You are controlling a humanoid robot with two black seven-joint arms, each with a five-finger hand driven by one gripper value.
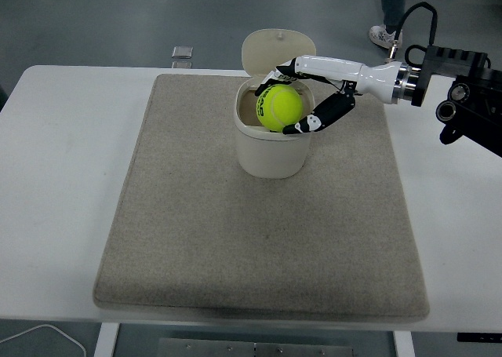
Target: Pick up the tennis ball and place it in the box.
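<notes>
Grey floor lies behind your white surface (63, 176), and a person's legs (390, 12) stand at the top right. On the surface you have a beige, felt-like rectangular mat (259, 231). On it stands a smooth cream box (271, 149), rounded, its lid (276, 49) tipped up behind. Your right hand (302, 98) has its fingers (318, 118) curled around the fuzzy yellow-green tennis ball (280, 108), which sits in the box's open mouth.

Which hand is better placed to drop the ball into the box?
Right. The right hand already grips the ball directly over the open box, so it need only let go. The left arm is not in view.
</notes>
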